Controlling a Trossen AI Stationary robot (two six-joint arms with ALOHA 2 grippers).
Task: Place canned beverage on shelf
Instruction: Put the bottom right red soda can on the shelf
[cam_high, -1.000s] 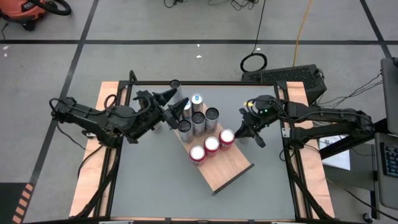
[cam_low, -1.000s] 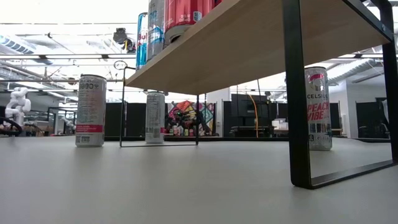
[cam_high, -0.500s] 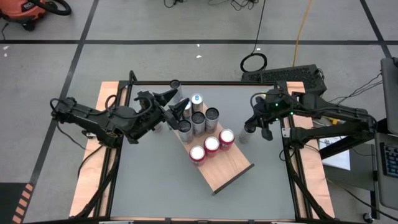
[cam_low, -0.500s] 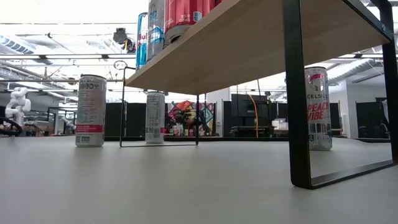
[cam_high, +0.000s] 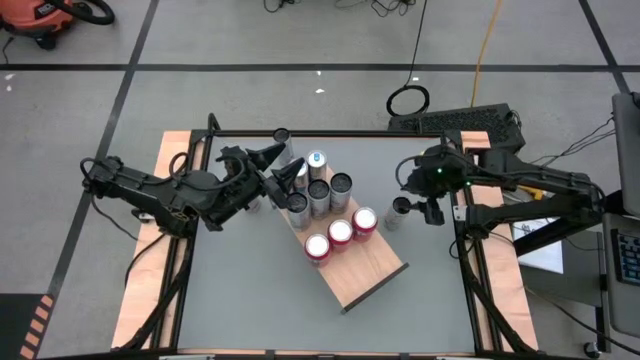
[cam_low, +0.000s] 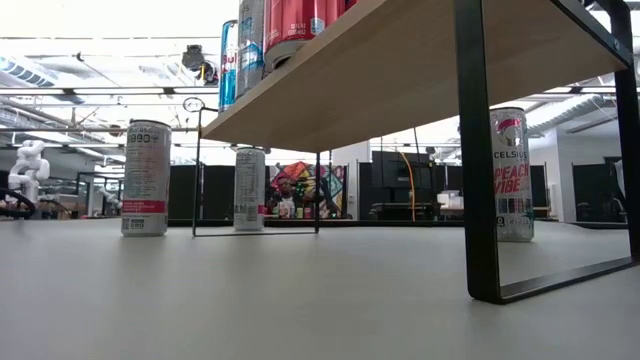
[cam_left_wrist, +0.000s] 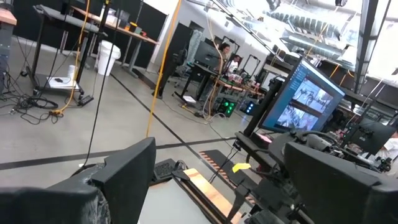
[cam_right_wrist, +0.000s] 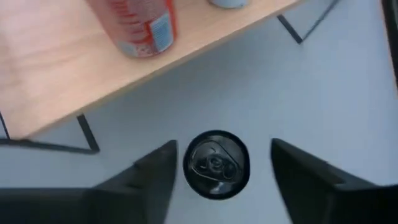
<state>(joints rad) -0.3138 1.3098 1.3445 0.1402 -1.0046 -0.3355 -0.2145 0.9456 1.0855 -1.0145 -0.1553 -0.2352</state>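
The shelf (cam_high: 365, 270), a light-brown board on black legs, stands slanted mid-table and bears three red cans (cam_high: 340, 232) and several silver ones (cam_high: 320, 195). A silver canned beverage (cam_high: 400, 211) stands upright on the table just right of the shelf; the low view shows it as a pink-lettered can (cam_low: 510, 175). My right gripper (cam_high: 416, 204) hangs open above it, pointing steeply down. In the right wrist view one finger stands on either side of the can's top (cam_right_wrist: 217, 163), apart from it. My left gripper (cam_high: 285, 172) waits open and level over the shelf's far end.
One more can stands on the table beyond the shelf's left side, and one dark-topped can (cam_high: 281, 135) is at the far edge. Pale wood strips (cam_high: 165, 250) run along both table sides. Bare board lies at the shelf's near end.
My right gripper has drawn back from beside the red cans toward the table's right and far edges. It has tipped steeply down over the standing can and opened. The can has stayed where it was.
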